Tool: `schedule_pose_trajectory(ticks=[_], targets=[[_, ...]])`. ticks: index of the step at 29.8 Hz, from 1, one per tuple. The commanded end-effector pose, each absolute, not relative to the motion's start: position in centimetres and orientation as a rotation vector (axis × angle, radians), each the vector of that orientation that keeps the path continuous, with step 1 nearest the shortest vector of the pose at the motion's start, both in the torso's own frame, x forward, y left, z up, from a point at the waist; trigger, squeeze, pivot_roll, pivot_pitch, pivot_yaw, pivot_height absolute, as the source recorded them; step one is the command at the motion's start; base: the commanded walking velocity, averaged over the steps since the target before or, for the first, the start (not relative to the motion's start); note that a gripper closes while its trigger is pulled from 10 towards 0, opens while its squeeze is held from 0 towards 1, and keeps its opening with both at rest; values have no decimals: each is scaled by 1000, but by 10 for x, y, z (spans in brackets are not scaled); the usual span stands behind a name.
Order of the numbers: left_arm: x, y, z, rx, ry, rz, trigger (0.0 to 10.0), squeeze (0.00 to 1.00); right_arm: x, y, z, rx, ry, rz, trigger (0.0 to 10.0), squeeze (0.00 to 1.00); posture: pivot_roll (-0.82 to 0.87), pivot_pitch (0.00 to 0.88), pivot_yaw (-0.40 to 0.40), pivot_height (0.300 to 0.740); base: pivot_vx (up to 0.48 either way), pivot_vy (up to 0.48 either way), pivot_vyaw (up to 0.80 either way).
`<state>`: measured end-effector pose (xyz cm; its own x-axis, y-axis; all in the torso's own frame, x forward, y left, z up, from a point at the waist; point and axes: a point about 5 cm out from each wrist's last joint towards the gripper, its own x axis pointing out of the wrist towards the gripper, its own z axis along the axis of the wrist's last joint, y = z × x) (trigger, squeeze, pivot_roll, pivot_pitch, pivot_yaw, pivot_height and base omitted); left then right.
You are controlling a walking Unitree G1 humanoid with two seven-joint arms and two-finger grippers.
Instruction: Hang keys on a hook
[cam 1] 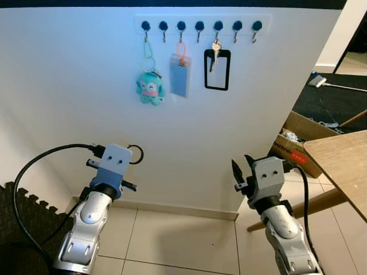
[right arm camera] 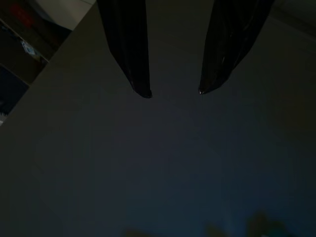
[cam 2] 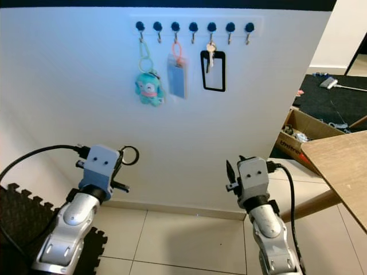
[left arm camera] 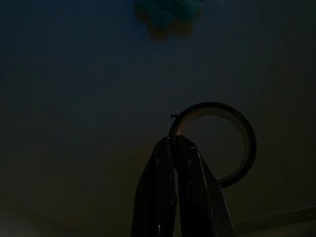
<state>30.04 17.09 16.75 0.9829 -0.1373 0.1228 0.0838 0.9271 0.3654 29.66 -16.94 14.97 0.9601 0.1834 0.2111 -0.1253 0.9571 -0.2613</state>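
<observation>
Lower left of the left eye view: the left gripper (cam 1: 131,154) is raised toward the white wall (cam 1: 69,86), fingers pinched tight on a black key ring (cam 1: 136,154). The left wrist view confirms it: both fingers pressed together over the rim of the ring (left arm camera: 213,143), which stands clear beyond the tips. No keys can be made out on the ring itself.

Lower right of centre: the right gripper (cam 1: 236,172) also points up at the wall, jaws parted with a clear gap between the fingertips (right arm camera: 142,91), holding nothing.

Top centre: the hook rail (cam 1: 200,26) carries seven blue-knobbed hooks. From the left, hook one holds a teal plush keychain (cam 1: 150,87), hook three a blue card holder (cam 1: 180,74) on an orange loop, hook five a key (cam 1: 215,54) with a black frame-shaped tag (cam 1: 217,69). Hooks two, four, six and seven look free.

Judged step: the ring is grasped and the carry up to the rail is not yet done; the ring sits well below the hooks. Next move calls for lifting the left arm high and toward the upper centre, likely to free hook two (cam 1: 163,28), which looks nearest, then turning the ring's opening onto the hook tip and lowering it on before releasing. The plush just beside could snag.
</observation>
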Motion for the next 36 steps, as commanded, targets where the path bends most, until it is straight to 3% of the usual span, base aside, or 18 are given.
schedule_pose_trajectory(ticks=[1,13,24,30,36], targets=[[298,171,165,358,-132,-110,10000,0,294,-168,144,-249,-216,170,10000,0,68,153,34,740,0,0,0],[314,164,201,365,-238,-49,10000,0,296,-164,148,-231,-227,173,10000,0,71,165,32,740,0,0,0],[353,133,290,442,-497,31,10000,0,300,-146,153,-154,-248,179,10000,0,47,180,36,740,0,0,0],[374,111,309,448,-506,7,10000,0,308,-125,166,-114,-295,216,10000,0,43,192,44,740,0,0,0],[391,103,319,429,-484,7,10000,0,308,-130,169,-130,-305,206,10000,0,36,210,56,740,0,0,0]])
